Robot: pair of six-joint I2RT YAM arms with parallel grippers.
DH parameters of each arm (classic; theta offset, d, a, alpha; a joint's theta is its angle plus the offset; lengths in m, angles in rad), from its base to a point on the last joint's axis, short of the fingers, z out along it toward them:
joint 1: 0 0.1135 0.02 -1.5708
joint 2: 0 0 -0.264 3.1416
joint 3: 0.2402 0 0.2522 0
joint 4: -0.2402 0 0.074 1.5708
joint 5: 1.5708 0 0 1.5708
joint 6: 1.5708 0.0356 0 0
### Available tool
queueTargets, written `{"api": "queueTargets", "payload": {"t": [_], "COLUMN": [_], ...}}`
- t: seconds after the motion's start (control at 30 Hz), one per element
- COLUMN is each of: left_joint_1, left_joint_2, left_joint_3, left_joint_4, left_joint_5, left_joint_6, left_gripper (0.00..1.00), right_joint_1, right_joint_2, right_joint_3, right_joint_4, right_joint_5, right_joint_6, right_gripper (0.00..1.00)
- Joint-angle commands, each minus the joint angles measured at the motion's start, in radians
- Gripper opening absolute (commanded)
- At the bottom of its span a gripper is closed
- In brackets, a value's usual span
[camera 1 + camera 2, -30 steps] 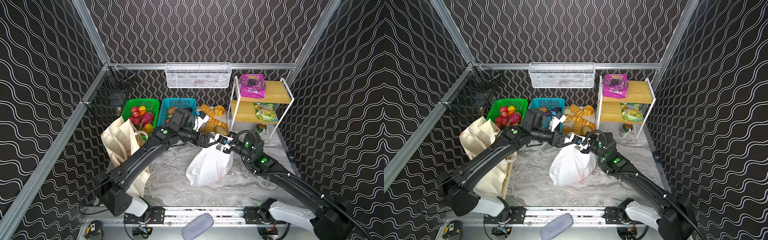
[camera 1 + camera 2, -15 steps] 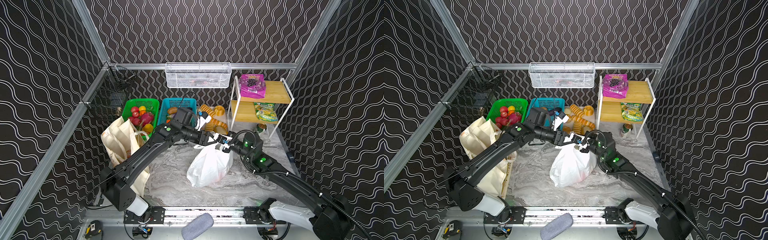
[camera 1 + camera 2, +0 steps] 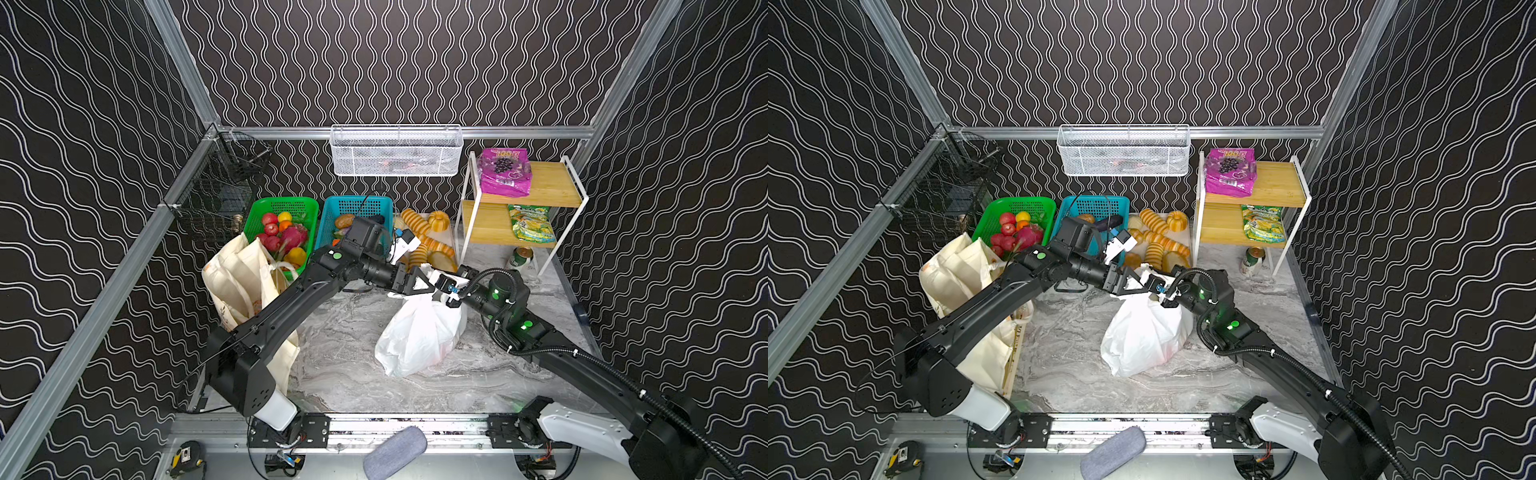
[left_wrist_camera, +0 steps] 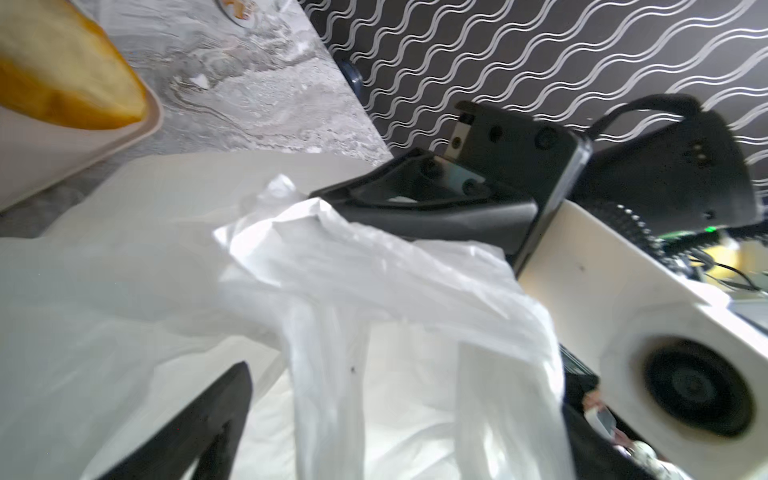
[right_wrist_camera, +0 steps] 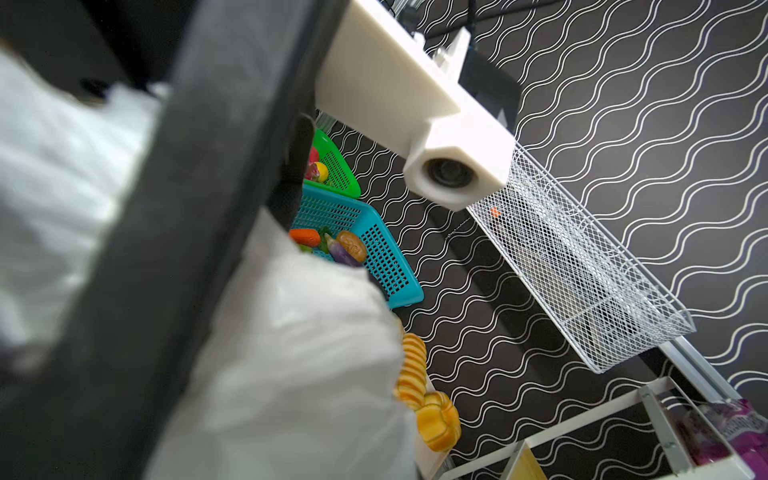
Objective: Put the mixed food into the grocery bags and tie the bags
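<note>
White crinkly plastic fills the gap of the left gripper (image 3: pixel 417 281): jaws stand wide, w/ one strip of the white plastic bag (image 3: pixel 419 336) running loose between them, not pinched as far as the blurred left wrist view lets me tell. Nearly tip to tip w/ it, the right gripper (image 3: pixel 444 291) is clamped tight on the bunched top of the same bag. My read: that keeps the neck lifted & taut so the other handle can be caught & crossed for a knot.

The bag's body sits directly under both tools, bulging, resting on the marble tabletop (image 3: pixel 345 332). It looks loaded, so I judge the step is tying, not filling.

Well behind the left gripper, on its outer side, the cream canvas tote (image 3: pixel 245 274) slumps w/ handles loose, untied. Past both grippers toward the back wall are the blue basket (image 3: pixel 357 199) w/ toy veg (image 5: pixel 307 237) & the golden breads (image 3: pixel 415 222). Beyond the right gripper, well apart, the purple grape-print packet (image 3: pixel 505 172) lies on the top shelf (image 3: pixel 552 183), not yet bagged
</note>
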Motion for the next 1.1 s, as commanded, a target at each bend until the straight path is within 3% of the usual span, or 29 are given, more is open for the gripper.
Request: {"api": "queueTargets", "payload": {"t": [0.0, 0.17, 0.2, 0.3, 0.53, 0.67, 0.83, 1.07], "left_joint_1": [0.005, 0.005, 0.005, 0.006, 0.006, 0.006, 0.011, 0.023], "left_joint_2": [0.012, 0.023, 0.027, 0.027, 0.007, -0.006, 0.019, 0.142], "left_joint_3": [0.007, 0.003, 0.0, -0.015, 0.044, 0.081, 0.182, 0.422], "left_joint_4": [0.034, 0.062, 0.063, 0.089, 0.06, 0.049, -0.146, -0.396], "left_joint_5": [0.092, 0.123, 0.131, 0.153, 0.108, 0.071, 0.002, 0.087], "left_joint_6": [0.012, -0.01, -0.015, -0.033, -0.016, -0.001, 0.153, 0.379], "left_gripper": [0.75, 0.44, 0.32, 0.27, 0.01, 0.0, 0.0, 0.0], "right_joint_1": [0.002, 0.002, 0.004, 0.004, 0.008, 0.01, 0.01, 0.01], "right_joint_2": [-0.008, -0.008, -0.008, -0.008, -0.001, -0.006, -0.045, -0.138], "right_joint_3": [-0.004, -0.005, -0.005, -0.005, -0.003, -0.007, 0.017, 0.067], "right_joint_4": [0.067, 0.066, 0.068, 0.069, 0.039, 0.03, -0.057, -0.277], "right_joint_5": [-0.014, -0.003, 0.0, 0.004, 0.001, 0.014, 0.025, 0.053], "right_joint_6": [-0.021, -0.028, -0.028, -0.033, -0.037, -0.029, 0.012, 0.029], "right_gripper": [0.0, 0.0, 0.0, 0.0, 0.0, 0.0, 0.02, 0.0]}}
